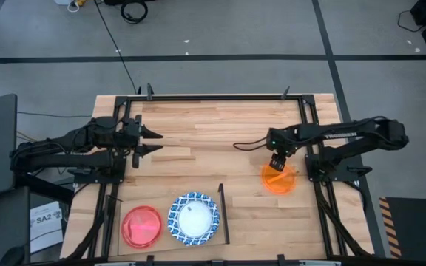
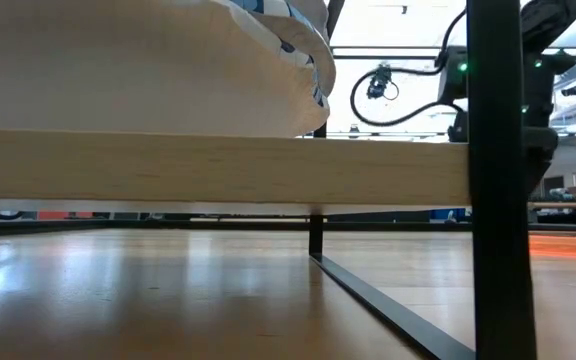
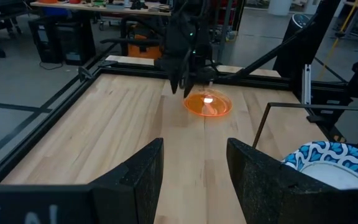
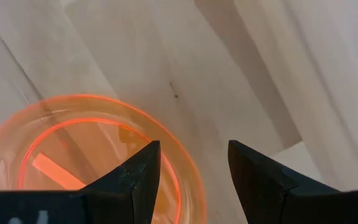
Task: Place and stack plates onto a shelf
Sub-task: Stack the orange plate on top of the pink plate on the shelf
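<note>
The orange plate (image 1: 280,179) lies flat on the tabletop toward the right edge. My right gripper (image 1: 275,166) points down over its far-left rim. It is open, and in the right wrist view (image 4: 194,146) its fingers stand on either side of the orange plate's rim (image 4: 182,177); no touch shows. A red plate (image 1: 142,226) and a blue-and-white plate (image 1: 194,218) rest side by side on the shelf (image 1: 161,198) at the near edge. My left gripper (image 1: 157,142) waits open at the left, level above the table (image 3: 194,146).
Black frame rails run along the table's far, left and right sides. A thin black bar (image 1: 222,213) stands at the shelf's right side, and a black post (image 2: 498,180) carries the shelf panel (image 2: 218,165). Bare butcher-block lies between the two arms.
</note>
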